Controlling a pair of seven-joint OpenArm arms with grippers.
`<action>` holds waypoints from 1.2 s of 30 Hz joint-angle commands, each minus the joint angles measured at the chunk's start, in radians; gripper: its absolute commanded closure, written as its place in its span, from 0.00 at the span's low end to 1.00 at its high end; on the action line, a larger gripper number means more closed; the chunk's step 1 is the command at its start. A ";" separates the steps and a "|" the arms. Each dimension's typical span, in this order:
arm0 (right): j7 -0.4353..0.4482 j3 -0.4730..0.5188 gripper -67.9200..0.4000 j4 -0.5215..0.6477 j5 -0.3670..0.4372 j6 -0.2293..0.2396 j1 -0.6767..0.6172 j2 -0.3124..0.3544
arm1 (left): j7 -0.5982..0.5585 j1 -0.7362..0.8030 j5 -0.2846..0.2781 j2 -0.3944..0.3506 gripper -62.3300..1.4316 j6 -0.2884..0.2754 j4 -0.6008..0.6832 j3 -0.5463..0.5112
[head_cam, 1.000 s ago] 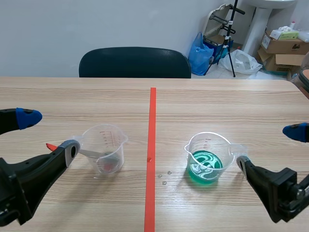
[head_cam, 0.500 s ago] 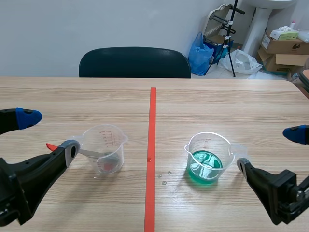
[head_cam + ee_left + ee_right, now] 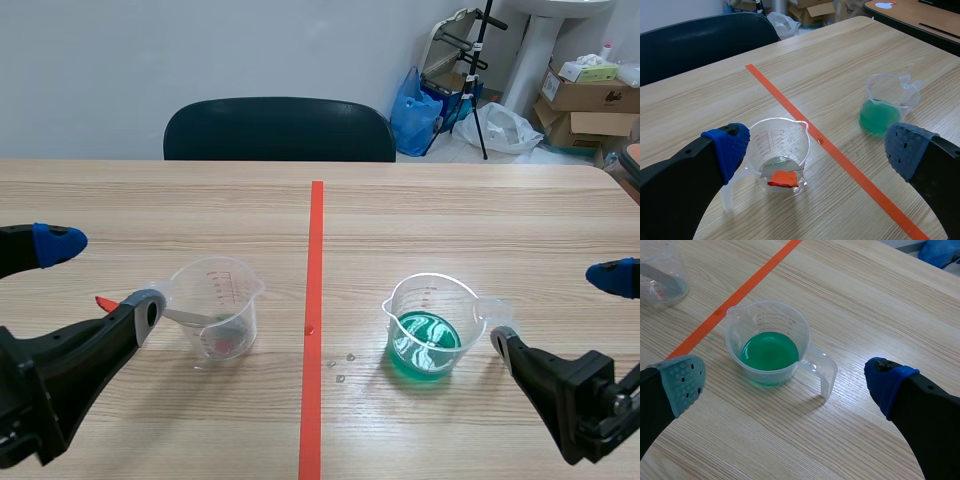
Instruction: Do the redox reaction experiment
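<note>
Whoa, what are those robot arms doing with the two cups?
Right now neither arm is holding anything. The left gripper is open beside the clear cup, which has a grey-bladed tool in it, its orange-red handle sticking out. The right gripper is open beside the cup of green liquid. Both cups stand upright on the table, one on each side of the red tape line. None of the green liquid is in the clear cup yet.
</note>
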 commanded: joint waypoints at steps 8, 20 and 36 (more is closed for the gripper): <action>0.015 0.001 0.00 0.018 0.007 0.000 0.003 0.008 | -0.014 0.005 -0.009 0.010 0.07 0.007 0.023 -0.001; 0.023 0.001 0.00 0.018 0.007 0.000 0.003 0.008 | -0.021 0.026 0.002 0.010 0.07 0.045 0.022 -0.003; 0.052 0.001 0.00 0.018 0.007 0.002 0.054 0.008 | -0.188 0.316 0.100 0.011 0.07 0.093 0.019 -0.148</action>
